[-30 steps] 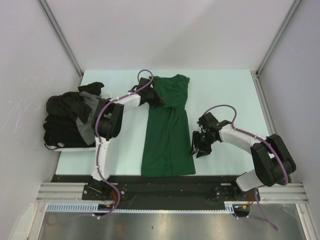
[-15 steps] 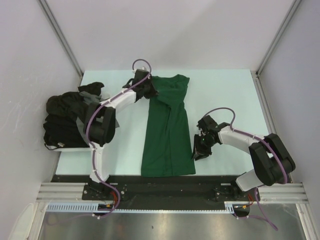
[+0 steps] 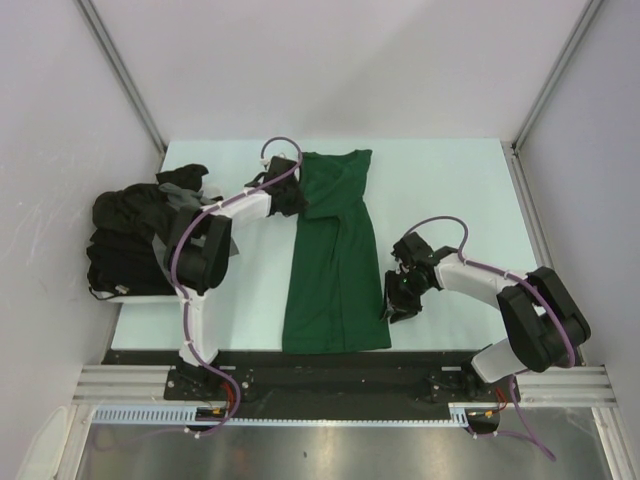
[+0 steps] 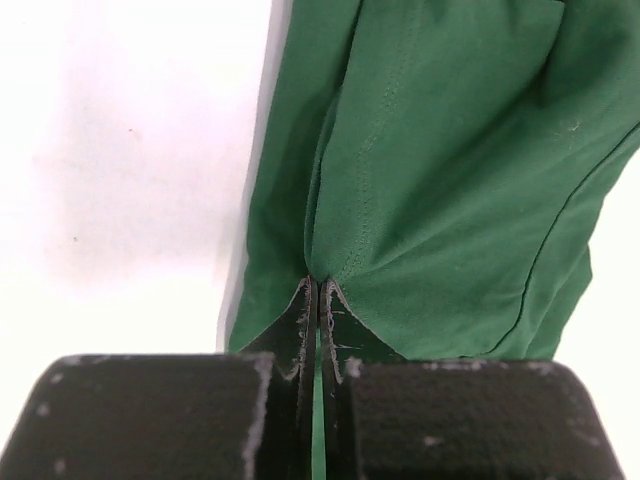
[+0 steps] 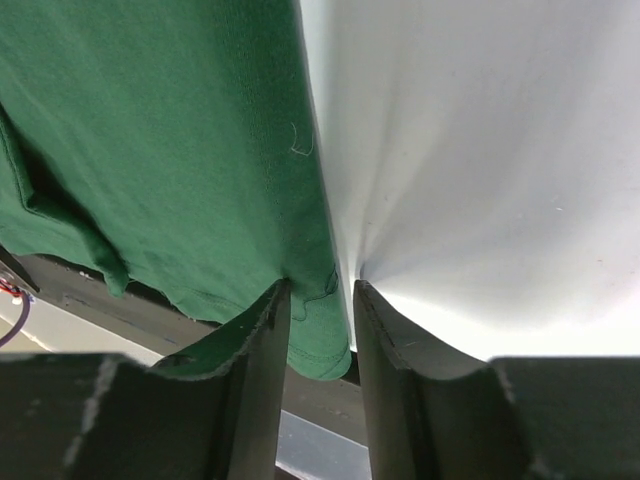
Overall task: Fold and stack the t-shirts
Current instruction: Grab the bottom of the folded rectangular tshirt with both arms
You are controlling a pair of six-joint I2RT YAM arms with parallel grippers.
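Where 3 white walls (image 3: 350, 70) meet, the table (image 3: 450, 190) (pale mint) holds t-shirts (image 3: 335, 270).

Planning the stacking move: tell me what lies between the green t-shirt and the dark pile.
Top view: only the left arm crosses that stretch of table between the green t-shirt and the dark pile; otherwise it is bare.

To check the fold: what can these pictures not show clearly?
Top view: dark t-shirt pile, number of shirts unclear; left arm covers part.
Top view: left tool too small, dark against cloth.
Left wrist view: green t-shirt cut off by edges; no label visible.
Right wrist view: right tool covers part of the hem.
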